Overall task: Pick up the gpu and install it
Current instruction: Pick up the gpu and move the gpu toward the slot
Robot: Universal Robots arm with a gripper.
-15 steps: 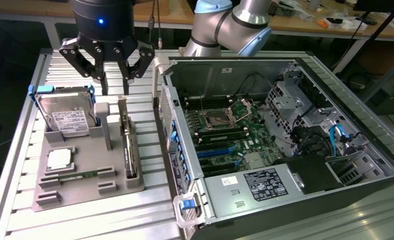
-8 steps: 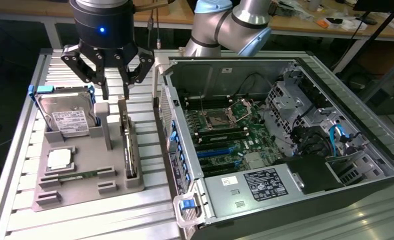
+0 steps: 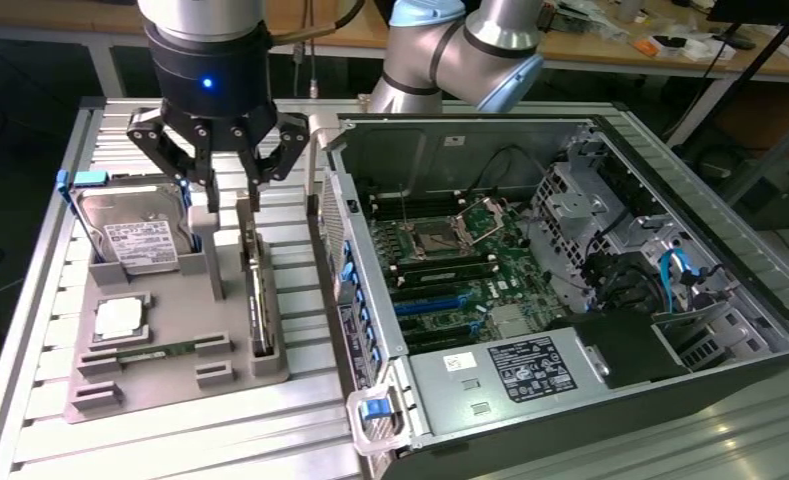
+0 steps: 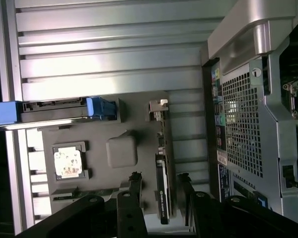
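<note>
Gpu (image 3: 259, 300) stands on edge in the grey tray (image 3: 167, 385) just under the spread-open, empty pincer (image 3: 223, 190), probably light, stiff yet fragile, best pinched across its flat faces near the upper edge, the open computer case (image 3: 428, 150) beyond.

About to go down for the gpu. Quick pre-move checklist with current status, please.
1. Gripper jaws open: ok.
2. Green-board, black-shrouded gpu standing on edge in the grey holder tray: ok.
3. Fingers straddle the gpu, wrist view: ok.
4. Fingers apart from the silver hard drive: ok.
5. Grey metal computer case open, side panel off: ok.
6. Blue expansion slots unoccupied: ok.
</note>
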